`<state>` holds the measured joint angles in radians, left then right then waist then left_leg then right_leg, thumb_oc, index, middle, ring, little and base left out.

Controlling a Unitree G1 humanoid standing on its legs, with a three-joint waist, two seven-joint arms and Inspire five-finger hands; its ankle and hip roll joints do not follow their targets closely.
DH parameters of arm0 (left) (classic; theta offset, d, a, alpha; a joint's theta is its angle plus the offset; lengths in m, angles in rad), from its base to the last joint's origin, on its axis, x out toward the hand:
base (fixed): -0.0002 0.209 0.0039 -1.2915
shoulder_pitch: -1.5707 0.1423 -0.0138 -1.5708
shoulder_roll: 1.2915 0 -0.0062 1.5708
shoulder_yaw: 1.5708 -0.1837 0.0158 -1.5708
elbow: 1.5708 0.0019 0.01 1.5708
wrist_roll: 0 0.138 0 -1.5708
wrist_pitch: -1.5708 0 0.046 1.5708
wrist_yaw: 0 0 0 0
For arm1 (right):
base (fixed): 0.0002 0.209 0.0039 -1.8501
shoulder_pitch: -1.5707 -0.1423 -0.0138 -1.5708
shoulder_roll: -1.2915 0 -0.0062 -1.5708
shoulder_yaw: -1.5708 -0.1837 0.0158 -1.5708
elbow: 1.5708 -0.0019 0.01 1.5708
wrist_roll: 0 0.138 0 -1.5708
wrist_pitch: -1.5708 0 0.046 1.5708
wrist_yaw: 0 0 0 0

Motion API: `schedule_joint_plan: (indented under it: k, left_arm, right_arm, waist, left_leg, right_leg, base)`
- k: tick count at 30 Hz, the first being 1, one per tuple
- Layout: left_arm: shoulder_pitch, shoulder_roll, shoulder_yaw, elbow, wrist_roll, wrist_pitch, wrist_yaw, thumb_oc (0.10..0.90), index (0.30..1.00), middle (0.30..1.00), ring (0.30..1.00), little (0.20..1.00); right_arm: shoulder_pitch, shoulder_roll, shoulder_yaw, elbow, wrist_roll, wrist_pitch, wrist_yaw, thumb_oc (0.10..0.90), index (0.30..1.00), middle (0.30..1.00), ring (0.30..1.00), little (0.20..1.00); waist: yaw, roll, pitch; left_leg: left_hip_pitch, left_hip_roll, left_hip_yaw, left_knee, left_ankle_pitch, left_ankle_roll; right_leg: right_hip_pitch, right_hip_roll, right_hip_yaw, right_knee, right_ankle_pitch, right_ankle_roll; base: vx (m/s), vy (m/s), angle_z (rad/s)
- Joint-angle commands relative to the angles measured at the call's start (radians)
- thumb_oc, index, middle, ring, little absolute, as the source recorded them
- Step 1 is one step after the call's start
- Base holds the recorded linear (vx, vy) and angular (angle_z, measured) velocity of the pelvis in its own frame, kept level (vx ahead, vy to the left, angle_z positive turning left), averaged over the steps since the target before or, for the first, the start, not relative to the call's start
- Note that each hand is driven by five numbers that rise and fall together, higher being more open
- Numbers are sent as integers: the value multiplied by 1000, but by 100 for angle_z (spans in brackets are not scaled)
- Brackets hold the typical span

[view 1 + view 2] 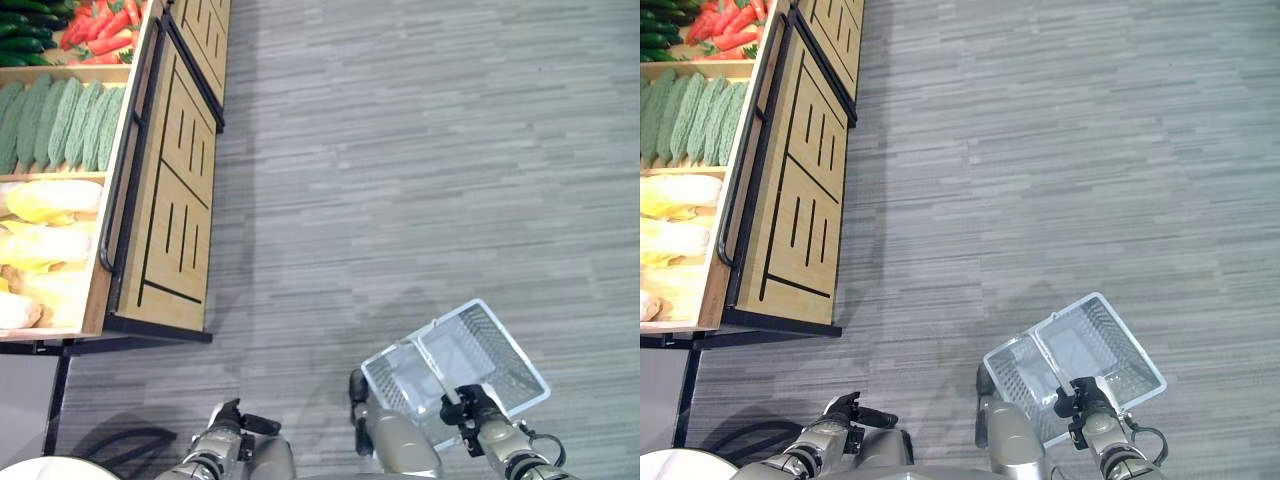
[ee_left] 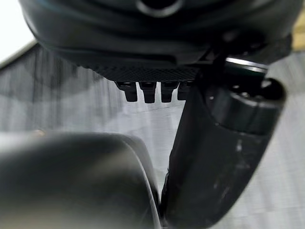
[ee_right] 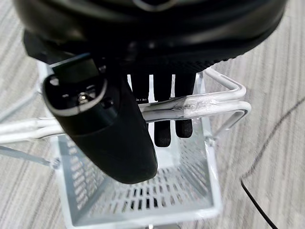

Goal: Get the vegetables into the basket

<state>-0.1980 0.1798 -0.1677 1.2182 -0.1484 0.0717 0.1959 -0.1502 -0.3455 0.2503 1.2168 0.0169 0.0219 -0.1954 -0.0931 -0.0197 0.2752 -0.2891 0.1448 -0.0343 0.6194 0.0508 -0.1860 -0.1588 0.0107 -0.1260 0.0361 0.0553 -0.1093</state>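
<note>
Over bare floor, well apart from the produce stand (image 1: 160, 200), right hand (image 1: 468, 408) has its fingers curled round the handles of the white basket (image 1: 480, 350), which hangs empty. Left hand (image 1: 232, 420) idles low, fingers loosely straight, holding nothing. Vegetables: green gourds (image 1: 60, 120), pale cabbages (image 1: 50, 225), red peppers (image 1: 100, 25) sit in the stand's compartments. Gourds look stiff, bumpy, light; grab mid-length.

white mesh basket (image 1: 497, 352), grey floor (image 1: 420, 150)
</note>
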Motion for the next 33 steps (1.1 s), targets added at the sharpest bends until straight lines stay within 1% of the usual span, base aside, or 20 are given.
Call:
schedule_joint_plan:
  k: [1, 2, 3, 4, 5, 6, 7, 8, 9, 10, 12, 14, 16, 19, 20, 23, 24, 26, 29, 33]
  left_arm:
    - [32, 39, -26, 11, -13, 23, 24, 900, 1000, 1000, 1000, 1000]
    - [39, 38, -25, 14, -9, 20, 22, 900, 1000, 1000, 1000, 1000]
    - [42, 37, -27, 14, -9, 21, 23, 900, 1000, 1000, 1000, 1000]
    - [46, 35, -28, 12, -7, 17, 22, 900, 1000, 1000, 1000, 1000]
    - [48, 34, -29, 12, -7, 17, 22, 900, 1000, 1000, 1000, 1000]
    - [48, 34, -29, 11, -4, 16, 23, 900, 1000, 1000, 1000, 1000]
    - [49, 33, -30, 12, -2, 16, 25, 900, 1000, 1000, 1000, 1000]
    - [54, 31, -26, 14, 0, 15, 28, 900, 1000, 1000, 1000, 1000]
    - [55, 31, -25, 14, 0, 15, 28, 900, 1000, 1000, 1000, 1000]
    - [65, 34, -13, 21, 5, 16, 32, 900, 1000, 1000, 1000, 1000]
    - [80, 37, -5, 21, 6, 18, 30, 900, 1000, 1000, 1000, 1000]
    - [88, 43, 2, 26, 6, 18, 29, 900, 1000, 1000, 1000, 1000]
    - [91, 50, 2, 36, 21, 23, 24, 900, 1000, 1000, 1000, 1000]
    - [95, 67, 5, 34, 27, 24, 30, 900, 1000, 1000, 1000, 1000]
    - [95, 67, 5, 34, 27, 24, 30, 900, 1000, 1000, 1000, 1000]
    - [81, 75, 7, 23, 18, 20, 32, 900, 1000, 1000, 1000, 1000]
    - [81, 75, 7, 23, 18, 20, 32, 900, 1000, 1000, 1000, 1000]
    - [67, 82, 7, 4, 7, 15, 31, 900, 1000, 1000, 1000, 1000]
    - [59, 87, 6, -1, 4, 15, 29, 900, 1000, 1000, 1000, 1000]
    - [54, 91, 13, -4, -7, 16, 23, 900, 1000, 1000, 1000, 1000]
  right_arm:
    - [63, -37, -7, -15, 20, 22, -9, 400, 300, 300, 300, 300]
    - [67, -46, -10, -7, 18, 24, -9, 400, 300, 300, 300, 300]
    - [69, -47, -9, -8, 16, 24, -9, 400, 300, 300, 300, 300]
    - [70, -51, -2, -13, 12, 22, -12, 400, 300, 300, 300, 300]
    - [72, -51, -2, -13, 12, 22, -12, 400, 300, 300, 300, 300]
    - [71, -52, 2, -13, 8, 20, -13, 400, 300, 300, 300, 300]
    - [71, -51, 6, -14, 6, 19, -14, 400, 300, 300, 300, 300]
    - [66, -50, 9, -14, 2, 18, -16, 400, 300, 300, 300, 300]
    - [67, -50, 9, -14, 2, 18, -16, 400, 300, 300, 300, 300]
    - [53, -46, 17, -4, -10, 20, -13, 400, 300, 300, 300, 300]
    - [46, -36, 27, -9, -14, 20, -5, 400, 300, 300, 300, 300]
    - [42, -28, 34, -8, -17, 23, -2, 400, 300, 300, 300, 300]
    - [36, -17, 34, -8, -15, 25, 4, 400, 300, 300, 300, 300]
    - [22, 2, 52, -18, -33, 29, 14, 400, 300, 300, 300, 300]
    - [22, 3, 52, -18, -33, 29, 14, 400, 300, 300, 300, 300]
    - [11, 14, 63, -21, -48, 30, 20, 400, 300, 300, 300, 300]
    - [11, 15, 63, -21, -48, 31, 20, 400, 300, 300, 300, 300]
    - [1, 22, 69, -23, -50, 32, 24, 400, 300, 300, 300, 300]
    - [-4, 25, 69, -23, -52, 33, 26, 400, 300, 300, 300, 300]
    - [-11, 28, 72, -25, -53, 33, 30, 400, 300, 300, 300, 300]
  waist:
    - [18, -13, 77]
    - [52, -13, 81]
    - [64, -12, 81]
    - [95, 15, 75]
    - [94, 8, 77]
    - [108, 20, 75]
    - [119, 22, 79]
    - [134, 28, 75]
    - [135, 21, 77]
    - [155, 21, 69]
    - [164, 17, 49]
    - [173, 6, 28]
    - [181, -16, 0]
    - [193, -52, -33]
    - [195, -54, -34]
    - [203, -79, -49]
    - [204, -80, -50]
    - [210, -104, -58]
    - [214, -126, -61]
    - [234, -143, -53]
  left_leg:
    - [22, -41, 97, -135, 103, 87]
    - [-75, -48, 116, -257, 88, 90]
    - [-79, -48, 108, -295, 104, 84]
    - [-130, -61, 97, -456, 170, 81]
    - [-114, -69, 102, -473, 175, 81]
    - [-125, -71, 87, -525, 205, 75]
    - [-112, -78, 82, -593, 237, 69]
    - [-136, -78, 73, -640, 253, 64]
    - [-125, -84, 78, -650, 255, 65]
    - [-129, -73, 112, -669, 272, 58]
    - [-92, -67, 119, -667, 273, 72]
    - [-83, -69, 118, -662, 273, 83]
    - [-81, -77, 131, -636, 247, 102]
    - [-67, -85, 187, -618, 203, 133]
    - [-67, -86, 189, -618, 202, 134]
    - [-67, -99, 220, -594, 162, 151]
    - [-67, -100, 221, -593, 161, 151]
    - [-65, -114, 238, -586, 131, 163]
    - [-55, -135, 245, -577, 95, 177]
    - [-39, -150, 235, -548, 43, 197]
  right_leg:
    - [8, -18, 66, 30, -39, 123]
    - [67, -15, 95, 16, -70, 134]
    - [79, -13, 107, 23, -80, 137]
    - [116, 24, 134, 19, -108, 136]
    - [122, 16, 134, 21, -116, 137]
    - [141, 33, 153, 24, -125, 135]
    - [170, 40, 176, 30, -145, 135]
    - [195, 54, 201, 27, -154, 133]
    - [200, 47, 203, 30, -161, 134]
    - [255, 54, 248, 34, -191, 134]
    - [283, 59, 275, 19, -206, 134]
    - [303, 41, 295, 12, -217, 140]
    - [332, 2, 312, -1, -216, 162]
    - [319, -54, 328, 8, -184, 200]
    - [318, -55, 330, 8, -184, 201]
    - [305, -94, 331, 13, -126, 236]
    - [305, -96, 332, 12, -126, 237]
    - [281, -121, 330, 30, -58, 268]
    - [269, -152, 307, 68, 3, 302]
    - [238, -165, 283, 150, 93, 328]
  base:
    - [332, 4, -17]
    - [338, 36, -37]
    - [607, 99, -17]
    - [373, 86, 1]
    - [422, 83, -22]
    - [289, 37, -69]
    - [387, 66, -76]
    - [270, 40, -103]
    - [363, 77, -102]
    - [330, 82, -102]
    - [319, 111, -99]
    - [266, 130, -90]
    - [300, 150, -69]
    - [279, 150, -51]
    - [131, 71, -28]
    - [143, 74, -16]
    - [125, 73, -8]
    - [154, 81, -10]
    - [121, 69, -16]
    - [113, 82, -4]
